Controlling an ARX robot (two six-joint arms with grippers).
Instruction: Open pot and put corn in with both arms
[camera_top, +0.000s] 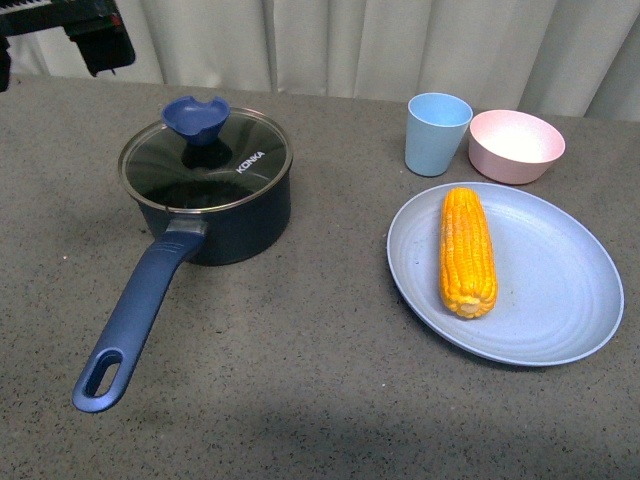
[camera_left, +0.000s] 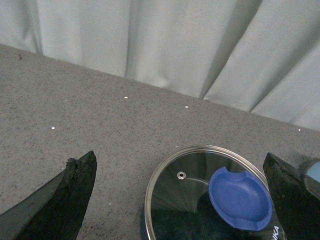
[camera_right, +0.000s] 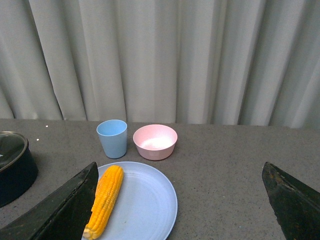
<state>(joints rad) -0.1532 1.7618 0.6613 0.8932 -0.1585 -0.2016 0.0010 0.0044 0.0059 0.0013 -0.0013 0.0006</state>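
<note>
The dark navy pot (camera_top: 243, 216) stands left of centre, its long blue handle (camera_top: 140, 312) pointing toward the front. A glass lid (camera_top: 238, 165) with a blue knob (camera_top: 197, 119) covers it. The corn (camera_top: 467, 250) lies on a pale blue plate (camera_top: 550, 290) at the right. My left gripper (camera_top: 97, 38) hangs open at the far left, behind the pot. In the left wrist view this gripper (camera_left: 179, 156) is off to the left of the lid (camera_left: 175, 200) and the knob (camera_left: 240, 198). My right gripper (camera_right: 180, 167) is open and empty, with the corn (camera_right: 104, 200) near one finger.
A light blue cup (camera_top: 437, 132) and a pink bowl (camera_top: 516, 146) stand behind the plate. A pale curtain (camera_top: 380, 40) closes off the back of the grey table (camera_top: 320, 380).
</note>
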